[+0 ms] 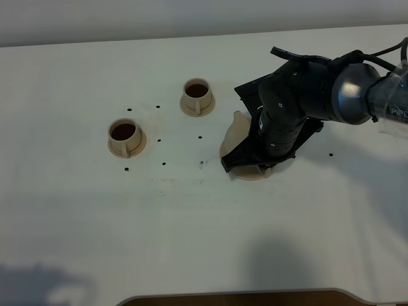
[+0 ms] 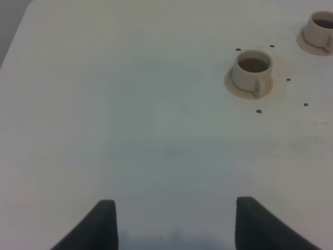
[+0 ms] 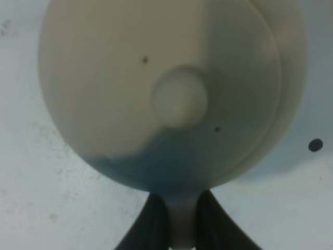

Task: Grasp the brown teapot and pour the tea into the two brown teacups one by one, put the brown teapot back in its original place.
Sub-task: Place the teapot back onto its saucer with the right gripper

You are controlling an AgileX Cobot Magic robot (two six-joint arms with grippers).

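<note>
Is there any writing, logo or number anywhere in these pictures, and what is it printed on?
"PIPE": white letters on the right arm's silvery link, cut off by the edge of the high view, so the word may go on.
No writing shows on the brown teapot, the two brown teacups or the table; its dark dots are not characters.

A white table (image 1: 191, 242) fills the scene. Small black dots (image 1: 164, 162) speckle its middle, well apart from each other. Faint scuff marks (image 1: 172, 182) streak it near them. Soft grey shadows (image 1: 38, 284) lie along its near edge.
</note>
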